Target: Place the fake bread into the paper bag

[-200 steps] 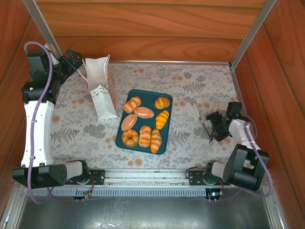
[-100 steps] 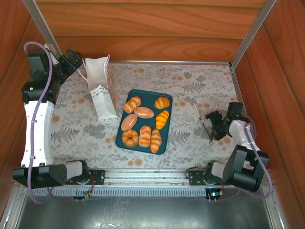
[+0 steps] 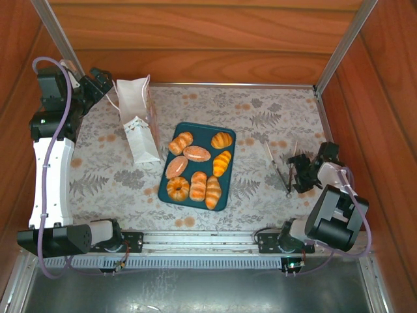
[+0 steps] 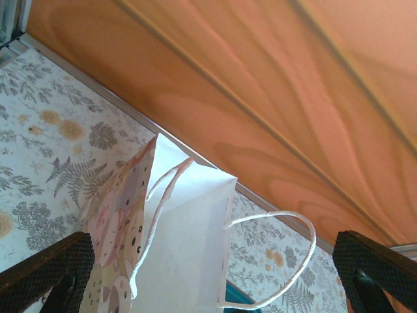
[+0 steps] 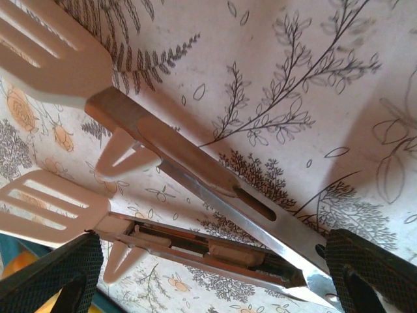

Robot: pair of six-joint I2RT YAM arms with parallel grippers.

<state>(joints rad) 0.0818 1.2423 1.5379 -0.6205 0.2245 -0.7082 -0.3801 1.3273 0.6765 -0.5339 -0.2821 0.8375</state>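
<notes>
Several glossy orange-brown pieces of fake bread [image 3: 197, 153] lie on a dark teal tray [image 3: 203, 132] in the middle of the table. The white paper bag [image 3: 140, 127] with its pastel print stands at the back left, mouth open, cord handles loose. My left gripper [image 3: 98, 81] hovers open just to the left of the paper bag [image 4: 182, 248], whose top sits between the spread fingers of the left gripper [image 4: 212, 287]. Far to the right, my right gripper [image 3: 296, 171] is low over the cloth. The right gripper [image 5: 212, 280] is open, its fingers on either side of metal tongs [image 5: 215, 182], holding nothing.
The tongs [image 3: 280, 171], with cream slotted heads, lie on the floral tablecloth [image 3: 260, 124] to the right of the tray. Wooden walls [image 3: 208, 39] close in the back and both sides. Bare cloth lies between bag and tray.
The right wrist has shifted slightly right and toward the near edge over the tongs. The left arm, bag, tray and bread have not moved.
</notes>
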